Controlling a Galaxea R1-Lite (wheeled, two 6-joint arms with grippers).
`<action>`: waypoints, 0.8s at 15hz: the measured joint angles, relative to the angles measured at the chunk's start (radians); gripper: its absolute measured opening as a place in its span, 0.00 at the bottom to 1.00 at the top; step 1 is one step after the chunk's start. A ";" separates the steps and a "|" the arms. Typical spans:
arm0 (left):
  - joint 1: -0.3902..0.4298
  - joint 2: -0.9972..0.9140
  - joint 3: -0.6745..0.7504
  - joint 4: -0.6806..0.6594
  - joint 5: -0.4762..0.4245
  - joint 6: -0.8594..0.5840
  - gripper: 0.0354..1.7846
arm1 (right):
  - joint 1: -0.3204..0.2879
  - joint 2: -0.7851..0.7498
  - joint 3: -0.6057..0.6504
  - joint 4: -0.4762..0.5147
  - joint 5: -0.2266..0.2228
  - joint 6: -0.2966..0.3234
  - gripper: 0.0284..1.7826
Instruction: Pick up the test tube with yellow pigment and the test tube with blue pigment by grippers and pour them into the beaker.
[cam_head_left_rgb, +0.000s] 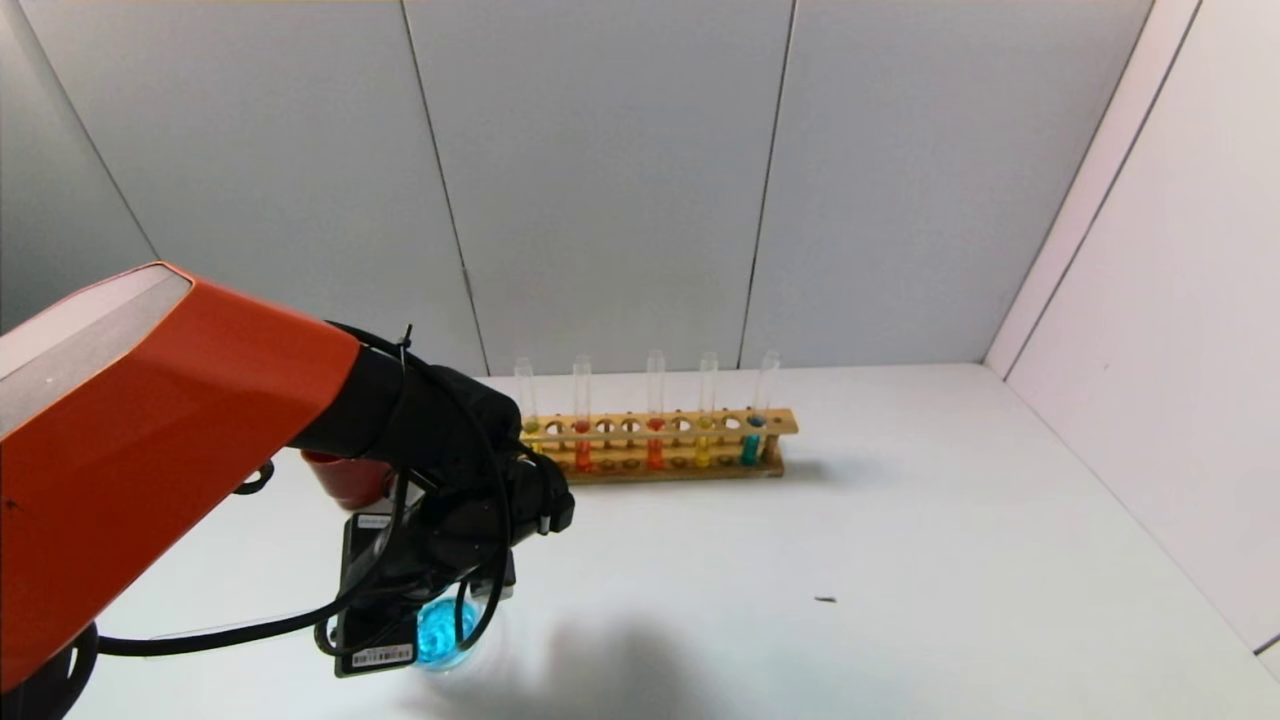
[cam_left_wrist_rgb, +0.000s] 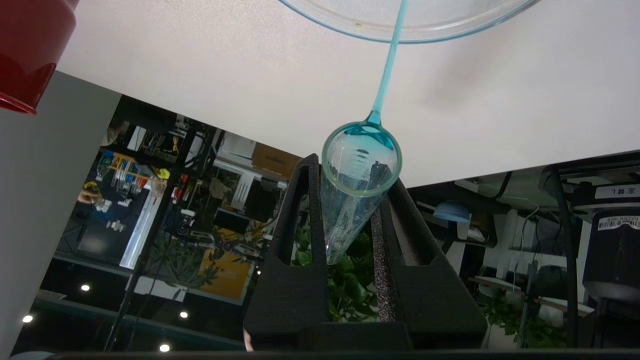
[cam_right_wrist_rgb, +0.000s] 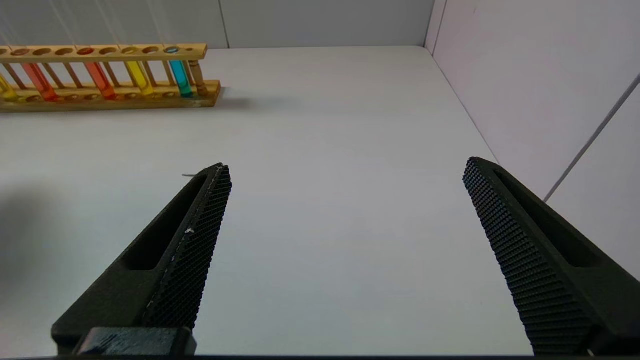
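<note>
My left gripper (cam_left_wrist_rgb: 352, 172) is shut on a clear test tube (cam_left_wrist_rgb: 350, 210) that is tipped mouth-down over the beaker (cam_left_wrist_rgb: 345, 31). A thin stream of blue pigment (cam_left_wrist_rgb: 387, 65) runs from the tube's mouth into it. In the head view the beaker (cam_head_left_rgb: 478, 640) glows blue under the left wrist at the table's front left. Another blue tube (cam_head_left_rgb: 752, 440) and a test tube with yellow pigment (cam_head_left_rgb: 703, 445) stand in the wooden rack (cam_head_left_rgb: 775, 424). My right gripper (cam_right_wrist_rgb: 345, 165) hangs open over bare table, nothing between its fingers.
A dark red cup (cam_head_left_rgb: 345, 480) stands behind the left arm, left of beaker and rack. Two orange-red tubes (cam_head_left_rgb: 582, 445) and a second yellow one (cam_head_left_rgb: 530, 430) also stand in the rack. A small dark speck (cam_head_left_rgb: 825, 599) lies on the table. Walls close off the back and right.
</note>
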 joint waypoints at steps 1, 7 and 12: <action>-0.002 0.007 -0.013 0.009 0.000 0.000 0.15 | 0.000 0.000 0.000 0.000 0.000 0.000 0.95; -0.018 0.053 -0.140 0.171 0.000 0.001 0.15 | 0.000 0.000 0.000 0.000 0.000 0.000 0.95; -0.027 0.075 -0.183 0.216 0.001 0.000 0.15 | 0.000 0.000 0.000 0.000 0.000 0.000 0.95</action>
